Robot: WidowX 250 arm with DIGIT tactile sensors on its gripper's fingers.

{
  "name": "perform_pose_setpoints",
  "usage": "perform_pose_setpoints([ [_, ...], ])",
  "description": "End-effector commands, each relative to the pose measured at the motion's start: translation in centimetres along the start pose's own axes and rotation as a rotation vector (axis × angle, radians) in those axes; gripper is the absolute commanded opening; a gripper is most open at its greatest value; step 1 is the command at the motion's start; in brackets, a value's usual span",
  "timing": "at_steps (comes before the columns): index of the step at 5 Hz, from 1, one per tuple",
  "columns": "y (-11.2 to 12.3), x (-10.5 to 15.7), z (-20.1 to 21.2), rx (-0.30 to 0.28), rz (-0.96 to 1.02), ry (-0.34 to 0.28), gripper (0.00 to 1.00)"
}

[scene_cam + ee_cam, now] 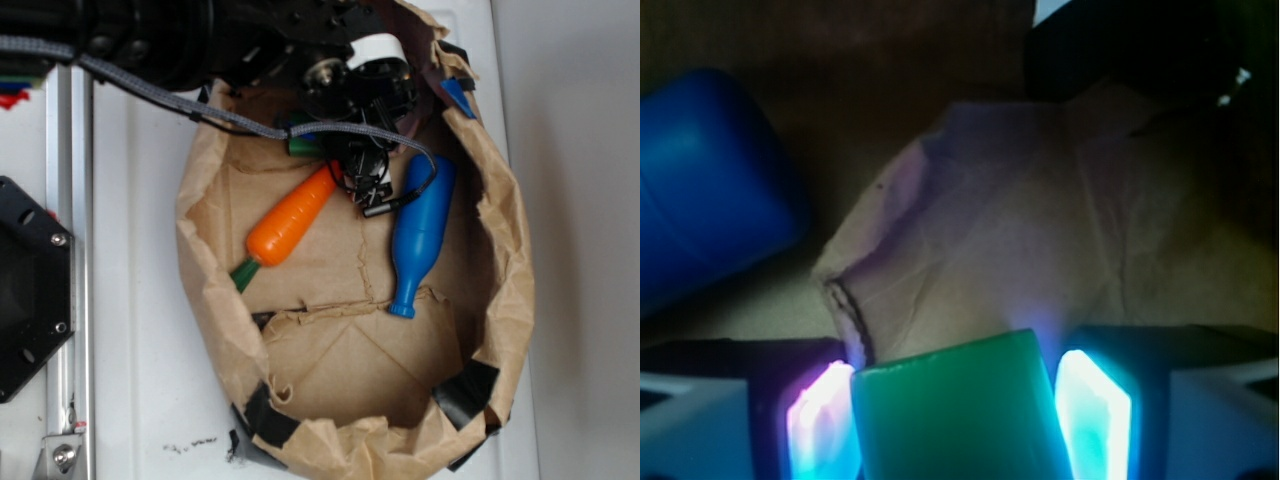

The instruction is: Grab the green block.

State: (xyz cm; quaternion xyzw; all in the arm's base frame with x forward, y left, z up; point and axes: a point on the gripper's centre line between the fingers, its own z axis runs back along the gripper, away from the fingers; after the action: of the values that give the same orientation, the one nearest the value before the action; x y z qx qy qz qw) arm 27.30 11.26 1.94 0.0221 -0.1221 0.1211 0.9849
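Note:
The green block [955, 420] fills the gap between my gripper's [958, 400] two glowing pads in the wrist view. The left pad [820, 425] and the right pad [1095, 410] both press against its sides, so the gripper is shut on it. From outside, only a sliver of the green block [300, 146] shows, under the arm and cable at the back of the brown paper bag [510, 250]. There the gripper [312, 140] is mostly hidden by its own black body.
Inside the bag, an orange carrot [290, 220] lies just in front of the gripper, and a blue bottle [420, 230] lies to its right. The bottle [710, 190] also looms at the left of the wrist view. Crumpled bag walls ring everything.

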Motion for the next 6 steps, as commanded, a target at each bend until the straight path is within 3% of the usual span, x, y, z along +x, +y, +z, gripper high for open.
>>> perform_pose_setpoints([
  [1, -2.9, 0.6, 7.9, -0.098, 0.088, 0.017, 0.00],
  [4, -7.5, -0.1, 13.1, -0.209, 0.051, 0.026, 0.00],
  [6, -9.0, 1.1, 14.1, -0.189, 0.034, -0.029, 0.00],
])
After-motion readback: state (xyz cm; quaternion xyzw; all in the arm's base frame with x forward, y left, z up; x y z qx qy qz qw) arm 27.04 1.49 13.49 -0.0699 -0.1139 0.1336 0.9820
